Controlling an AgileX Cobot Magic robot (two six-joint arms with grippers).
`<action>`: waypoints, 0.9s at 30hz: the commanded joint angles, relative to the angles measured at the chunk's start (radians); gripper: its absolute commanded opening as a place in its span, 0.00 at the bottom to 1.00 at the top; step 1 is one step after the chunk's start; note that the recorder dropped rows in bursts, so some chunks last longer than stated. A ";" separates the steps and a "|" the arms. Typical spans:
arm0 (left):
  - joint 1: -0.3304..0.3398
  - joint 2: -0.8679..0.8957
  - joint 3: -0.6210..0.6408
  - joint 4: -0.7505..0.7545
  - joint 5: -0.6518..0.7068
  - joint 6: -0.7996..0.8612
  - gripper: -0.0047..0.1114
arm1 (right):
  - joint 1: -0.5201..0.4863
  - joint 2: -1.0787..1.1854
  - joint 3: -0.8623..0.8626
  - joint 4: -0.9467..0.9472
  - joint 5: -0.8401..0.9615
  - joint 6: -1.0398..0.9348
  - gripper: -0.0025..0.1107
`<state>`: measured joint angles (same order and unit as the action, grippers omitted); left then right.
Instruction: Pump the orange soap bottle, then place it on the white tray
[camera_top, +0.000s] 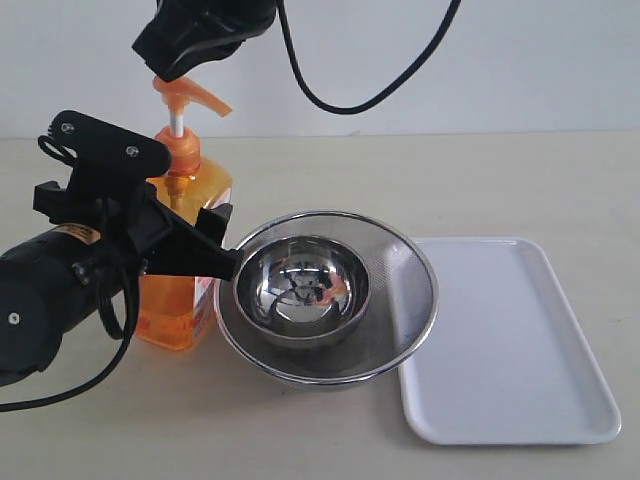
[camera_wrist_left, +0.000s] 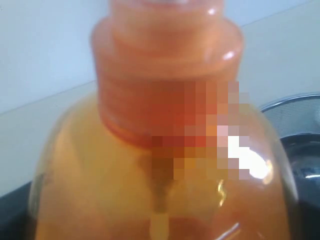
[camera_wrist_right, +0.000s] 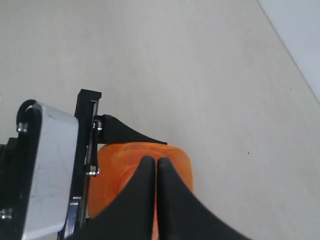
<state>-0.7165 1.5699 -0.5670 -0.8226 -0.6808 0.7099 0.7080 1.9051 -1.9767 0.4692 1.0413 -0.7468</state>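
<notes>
On the table (camera_top: 500, 170), left jaws clamp the orange soap bottle (camera_top: 178, 312).

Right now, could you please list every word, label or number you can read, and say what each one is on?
No text can be read.
Bottle: label mostly hidden behind the left arm; what shows is not legible.
Pump head: raised lettering along its edge, too small to read.
Sticker on the left arm: yellow, print too small to read.
</notes>
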 joint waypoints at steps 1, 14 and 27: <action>-0.003 -0.010 -0.016 0.035 -0.050 0.000 0.08 | 0.000 0.033 0.011 -0.045 0.078 0.005 0.02; -0.003 -0.010 -0.016 0.035 -0.050 0.000 0.08 | 0.000 0.073 0.011 -0.062 0.114 0.033 0.02; -0.003 -0.010 -0.016 0.035 -0.052 0.000 0.08 | 0.000 0.081 0.011 -0.064 0.135 0.033 0.02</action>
<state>-0.7165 1.5699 -0.5670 -0.8312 -0.6827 0.7059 0.7080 1.9356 -1.9919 0.4748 1.0640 -0.7137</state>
